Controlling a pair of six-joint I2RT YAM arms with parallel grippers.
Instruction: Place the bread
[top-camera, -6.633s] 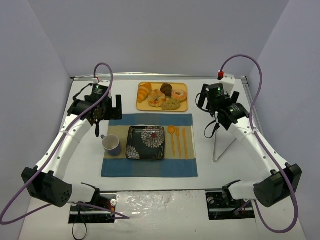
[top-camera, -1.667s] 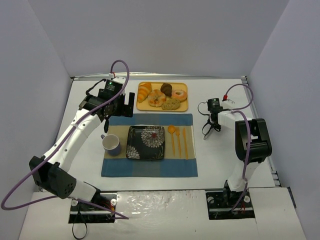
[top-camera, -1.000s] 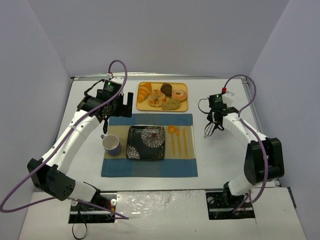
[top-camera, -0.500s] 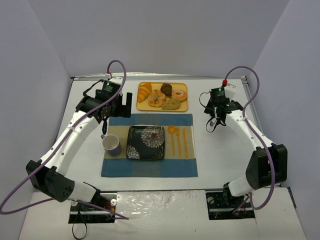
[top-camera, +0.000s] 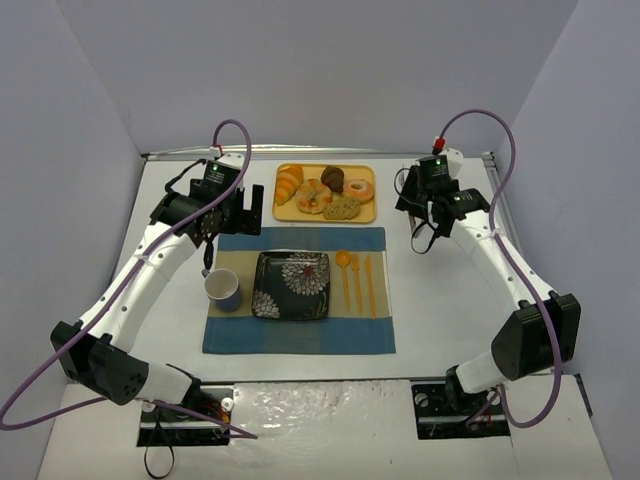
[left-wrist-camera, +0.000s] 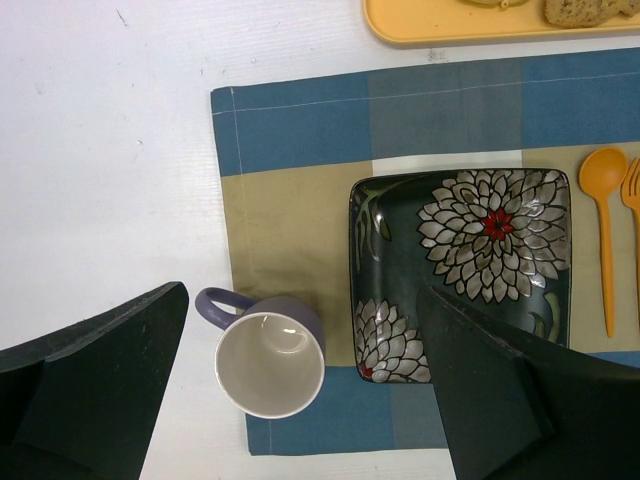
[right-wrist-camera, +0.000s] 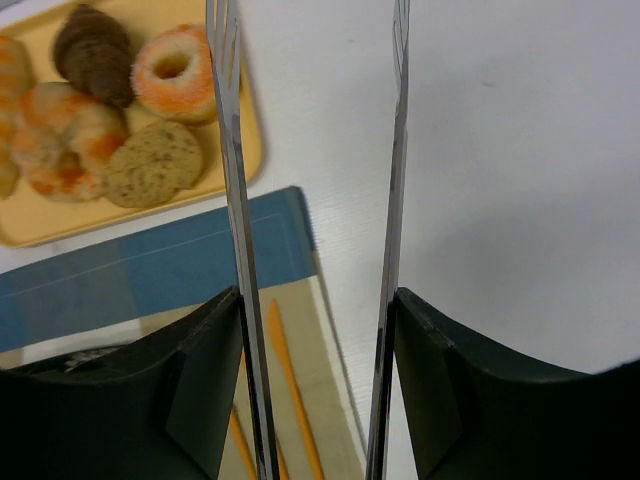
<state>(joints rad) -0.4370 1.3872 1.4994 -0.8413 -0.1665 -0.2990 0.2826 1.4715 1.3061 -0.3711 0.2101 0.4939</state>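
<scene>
Our right gripper (right-wrist-camera: 318, 300) holds the tongs (right-wrist-camera: 232, 150) with their arms spread apart, and the bread (right-wrist-camera: 155, 165) lies sideways on the tray (right-wrist-camera: 100, 215), up and left of them.

Bright, even overhead light fills the top view. White table (top-camera: 450, 300) is near blown out, walls tinted lilac. Shadows under both arms are soft & short. Shiny strip (top-camera: 320, 410) betw. the bases throws patchy glare. Left wrist cam: mat (left-wrist-camera: 300, 130) & plate (left-wrist-camera: 460, 270) crisp, a glint inside the mug (left-wrist-camera: 270, 365). Left gripper (left-wrist-camera: 300, 292) reads as near-black, its fingers (left-wrist-camera: 90, 390) unlit w/ soft edges. Right wrist cam: tongs (right-wrist-camera: 232, 150) streaked w/ specular shine, blurred close up. Tray (right-wrist-camera: 250, 140) slightly soft. Table at right fades to pale grey.
</scene>
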